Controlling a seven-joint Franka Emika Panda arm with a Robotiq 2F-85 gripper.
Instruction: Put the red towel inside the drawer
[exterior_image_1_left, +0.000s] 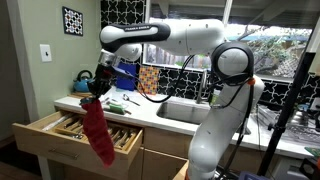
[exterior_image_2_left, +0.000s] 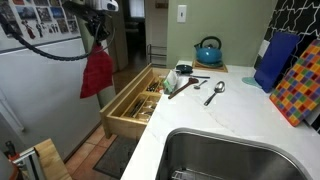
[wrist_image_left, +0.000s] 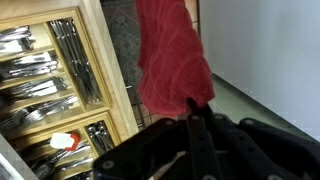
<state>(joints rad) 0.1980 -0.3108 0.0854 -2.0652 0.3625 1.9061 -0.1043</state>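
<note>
Lifted, not yet stowed. Pinches the limp red cloth towel (exterior_image_1_left: 100, 132) in the closed black two-finger gripper (exterior_image_1_left: 97, 92), left of centre, just outside the open wooden cutlery drawer (exterior_image_1_left: 48, 143). Left to do: carrying in, releasing.

1. The red towel (wrist_image_left: 172, 60) is soft, matt cloth with a slightly nubbly surface.
2. The drawer (exterior_image_1_left: 50, 143) is pale wood, smooth with a satin finish.
3. The cutlery (wrist_image_left: 30, 70) is bright, reflective metal.
4. The kettle (exterior_image_2_left: 208, 50) has a glossy teal coat, possibly enamel.
5. The countertop (exterior_image_2_left: 190, 120) is white, smooth and faintly shiny.
6. The sink (exterior_image_2_left: 225, 155) is dull brushed metal.
</note>
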